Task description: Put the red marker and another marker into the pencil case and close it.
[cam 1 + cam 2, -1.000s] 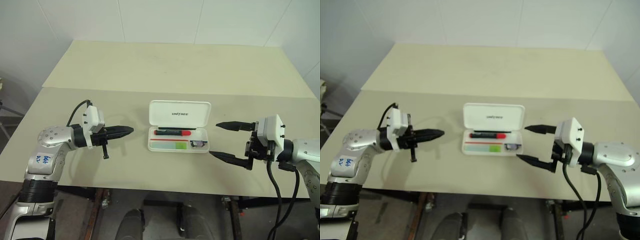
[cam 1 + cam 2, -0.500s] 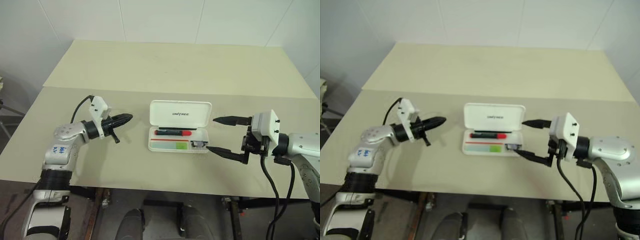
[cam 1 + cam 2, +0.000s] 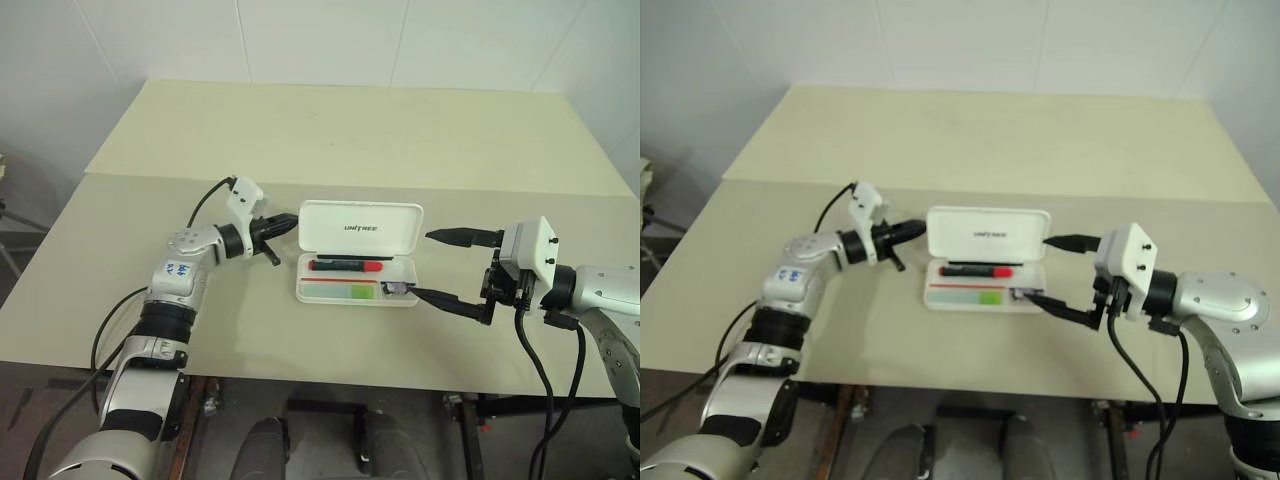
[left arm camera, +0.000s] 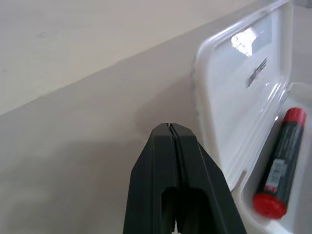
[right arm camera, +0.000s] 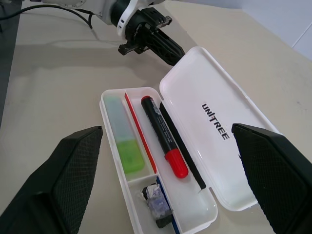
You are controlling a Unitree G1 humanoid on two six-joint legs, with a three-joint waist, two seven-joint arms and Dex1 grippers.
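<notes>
Head view first: the white hard plastic pencil case [image 3: 358, 262] lies open in the middle of the beige table [image 3: 330, 130], its lid tipped back with the lettering showing, and both markers are already inside, so what's left, by my reckoning, is the closing. The slim black-barrelled red marker [image 3: 350, 265] lies along the tray next to the lid hinge; the stubby pale mint highlighter with the lime-green cap [image 3: 337, 291] lies in the front slot, a thin red stripe between them. My left gripper [image 3: 283, 226] is pressed together into a single black point, aimed level at the lid's left end and just beside it, a good shape for nudging the lid over. My right gripper [image 3: 455, 268] is spread wide at the case's right end, one finger up by the lid's corner, the other low by the small end compartment, probably to steady the case. From my left wrist: the two fingers [image 4: 190, 185] meet in one closed seam, the lid's inner face rises just past the tip, and the marker's red end pokes out below it. From my right wrist: my two fingertips [image 5: 68, 170] sit far apart with the whole open case between them, both markers settled in their slots, some small dark odds and ends in the end compartment, and my other gripper against the lid's far end.
</notes>
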